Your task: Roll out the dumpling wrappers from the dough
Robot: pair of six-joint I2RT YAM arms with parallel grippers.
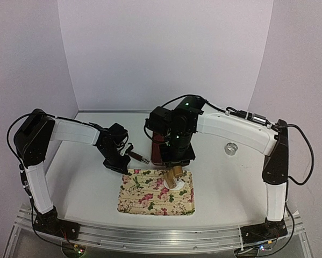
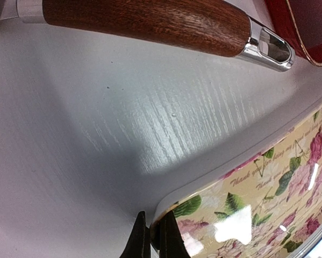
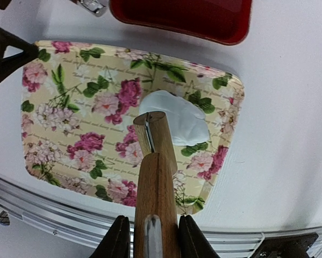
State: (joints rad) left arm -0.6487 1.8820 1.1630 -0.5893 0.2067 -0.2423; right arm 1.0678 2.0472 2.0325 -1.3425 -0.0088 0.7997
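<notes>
The right gripper [image 3: 152, 236] clamped the pin [image 3: 156, 177], its tip pressing the dough [image 3: 179, 121] on the tray's [image 3: 69, 107] right half. The left gripper [image 2: 154, 239] pinched the rim, apparently steadying it.

The white table [image 1: 85, 188] carries a flowered tray [image 1: 134, 198] midway along its near edge, a red tray [image 3: 204, 21] just behind that toward the centre, a wooden-handled tool [image 2: 144, 21] lying left of the red tray, and a small shiny ring [image 1: 231, 148] toward the right edge.
</notes>
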